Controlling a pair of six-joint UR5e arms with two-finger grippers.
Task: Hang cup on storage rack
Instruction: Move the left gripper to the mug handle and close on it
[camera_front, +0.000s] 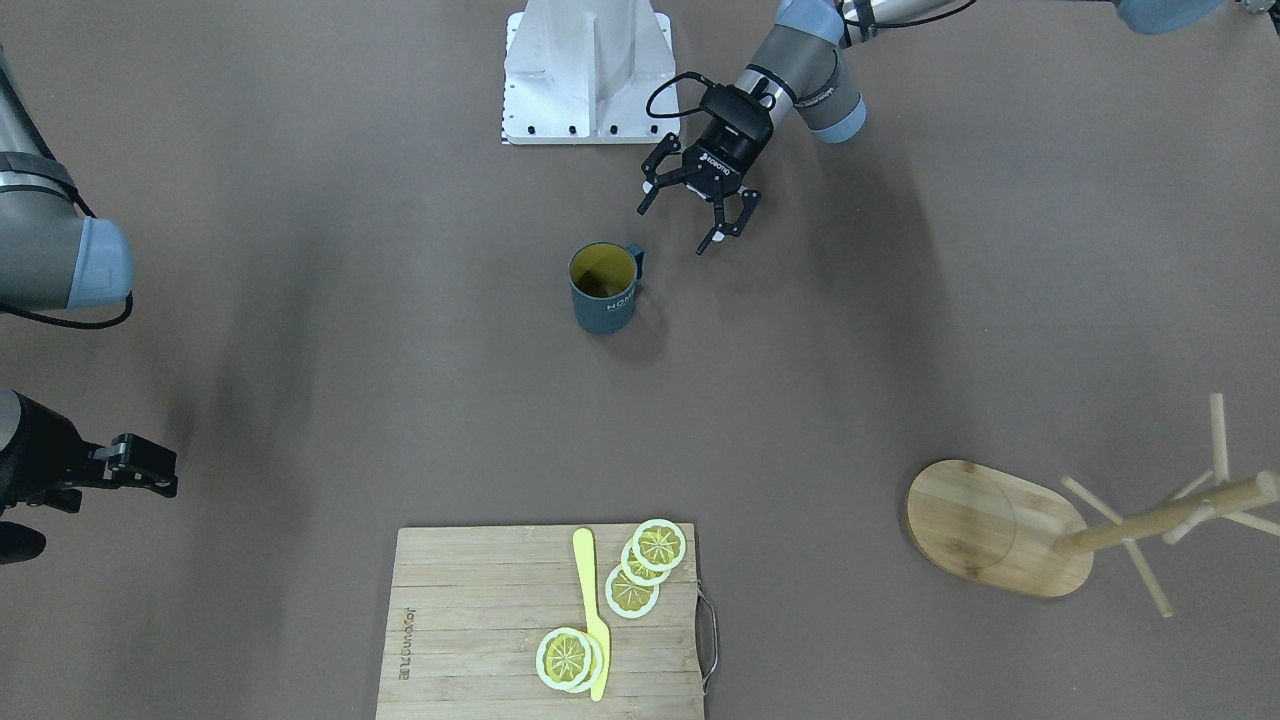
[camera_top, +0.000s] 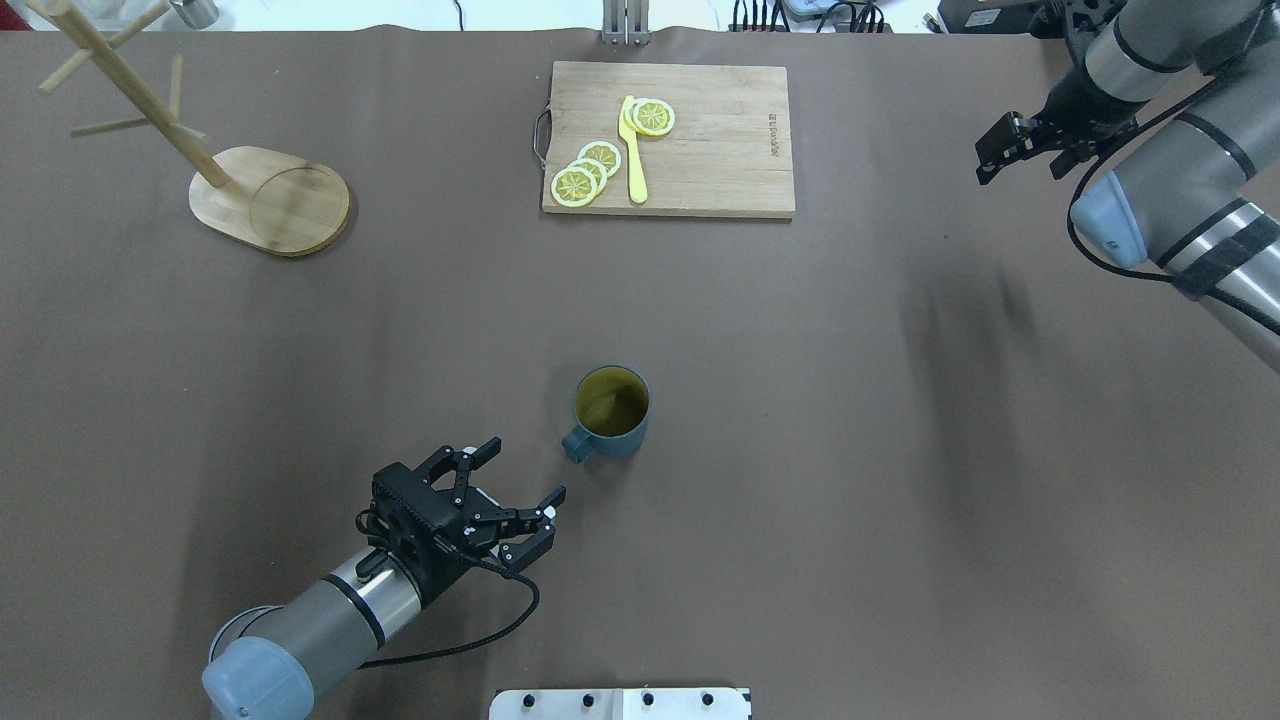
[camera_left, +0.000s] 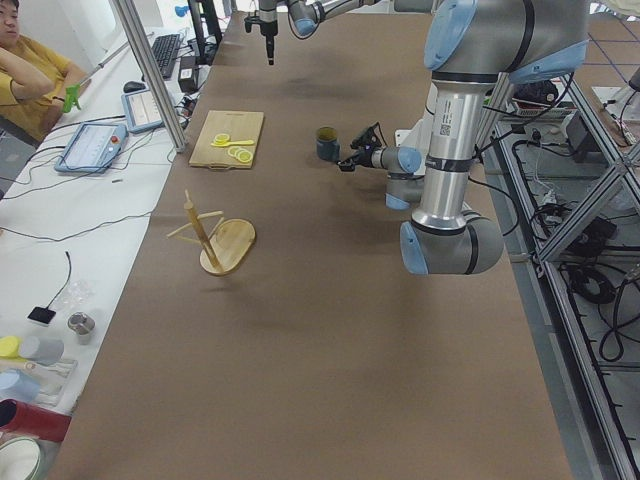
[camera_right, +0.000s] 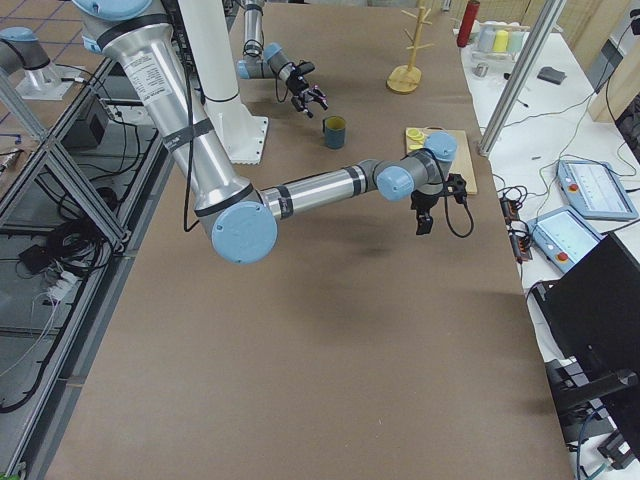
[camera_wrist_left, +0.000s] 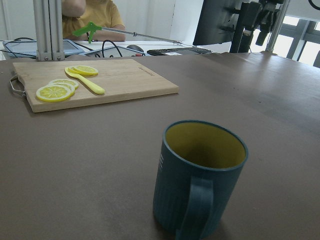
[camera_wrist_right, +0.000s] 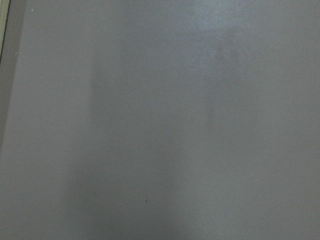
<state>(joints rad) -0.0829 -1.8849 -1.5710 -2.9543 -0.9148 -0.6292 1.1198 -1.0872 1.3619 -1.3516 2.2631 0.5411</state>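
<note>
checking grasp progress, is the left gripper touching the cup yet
Apart. The overhead exterior view shows bare table between the open left gripper and the handle of the cup.

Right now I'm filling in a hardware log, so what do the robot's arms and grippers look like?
The left arm and right arm are silver-grey tubes with pale-blue joint caps. The left gripper and right gripper are black; the left one carries white lettering. A black cable loops by the left wrist; dark wrap bands the right arm.
</note>
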